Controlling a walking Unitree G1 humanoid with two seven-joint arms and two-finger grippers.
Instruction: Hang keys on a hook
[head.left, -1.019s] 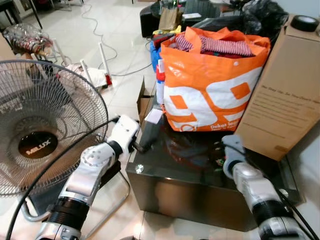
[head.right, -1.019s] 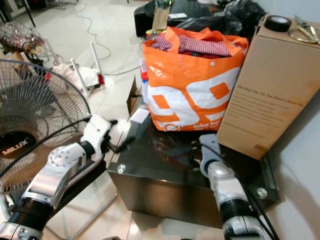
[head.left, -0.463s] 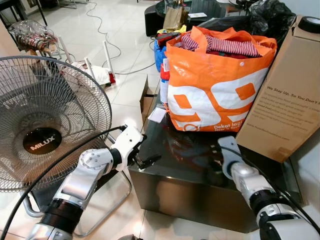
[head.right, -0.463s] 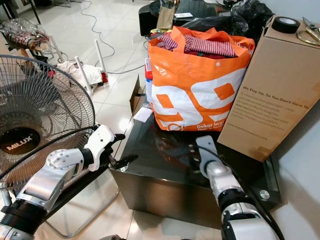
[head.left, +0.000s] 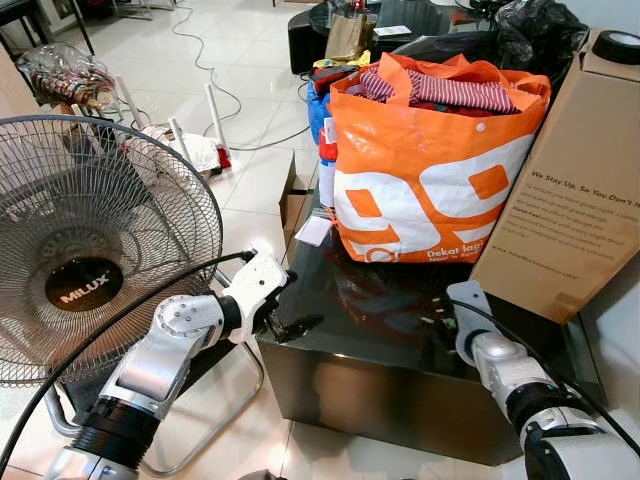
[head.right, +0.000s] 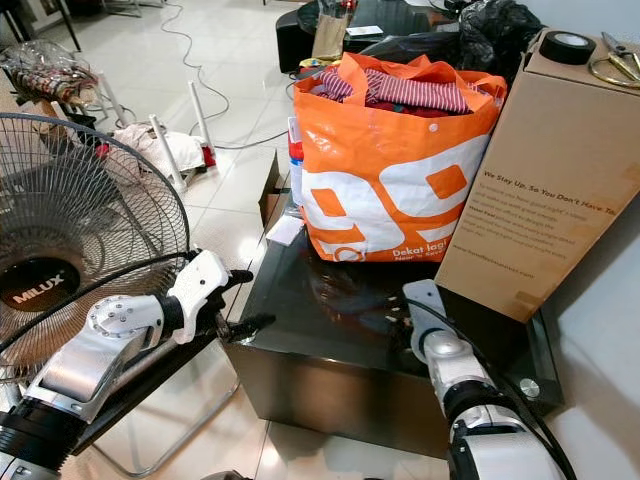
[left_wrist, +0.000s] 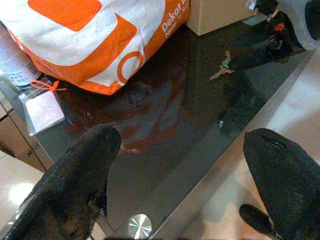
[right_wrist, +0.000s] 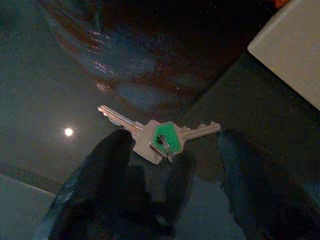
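A small bunch of keys (right_wrist: 160, 137), one with a green head, lies flat on the black glass table (head.left: 340, 370), in front of the orange bag. My right gripper (right_wrist: 185, 170) hovers low right over the keys. Its fingers are open and one finger (right_wrist: 107, 175) stands on each side of them without holding them. The same keys (left_wrist: 222, 67) show in the left wrist view, beside my right gripper's black fingers (left_wrist: 250, 55). My left gripper (head.left: 288, 302) is open at the table's front-left corner, with nothing in it.
A full orange shopping bag (head.left: 430, 170) and a tall cardboard box (head.left: 570, 200) stand at the back of the table. A white tag (head.left: 313, 231) lies by the bag. A large floor fan (head.left: 90, 250) stands close on my left, and cables run over the tiled floor.
My left gripper has stayed near the table's front-left corner. The right gripper has stayed low over the keys. The camera shifted slightly.
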